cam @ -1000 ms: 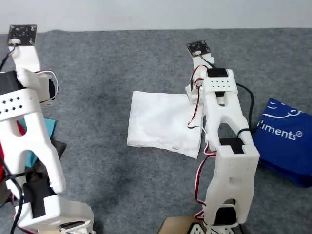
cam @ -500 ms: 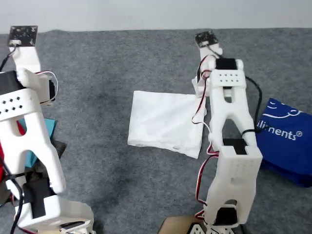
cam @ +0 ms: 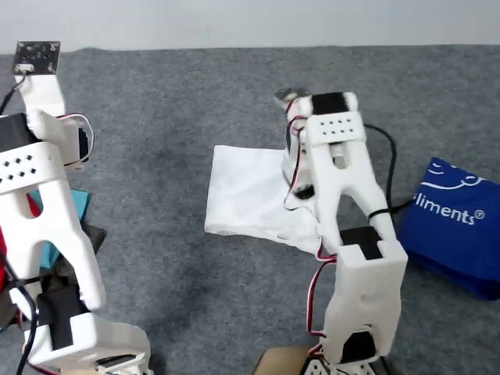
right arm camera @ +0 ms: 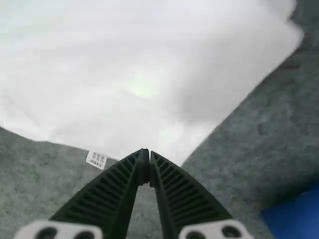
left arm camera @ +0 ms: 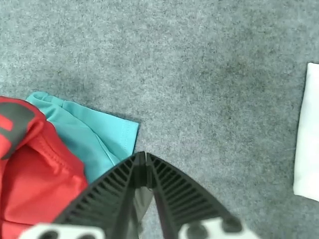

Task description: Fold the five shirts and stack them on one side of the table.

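Shirts are pictured at three spots on a grey tabletop (cam: 172, 101) flanked by two white arms, with the folding judged to be under way but far from finished. The right arm (cam: 344, 203) is stretched over the middle of the tabletop; the left arm (cam: 39, 203) is held at the left edge.

A white shirt (cam: 254, 195) is laid flat in the middle of the tabletop, folded into a rough rectangle. A blue shirt (cam: 461, 226) is seen at the right edge, apparently folded as well and well apart from the white one. A red shirt (left arm camera: 35, 174), a teal shirt (left arm camera: 94, 134) and a dark garment (cam: 95, 234) are heaped unfolded at the left edge.

The right gripper (right arm camera: 144, 152) is held just above the near edge of the white shirt, beside its small label (right arm camera: 96, 159), jaws pressed together with nothing between them. The left gripper (left arm camera: 144, 155) is likewise closed and empty, poised over the teal shirt's corner.

Two shirts appear to be folded. No stack has been formed, and the heap is yet to be dealt with.
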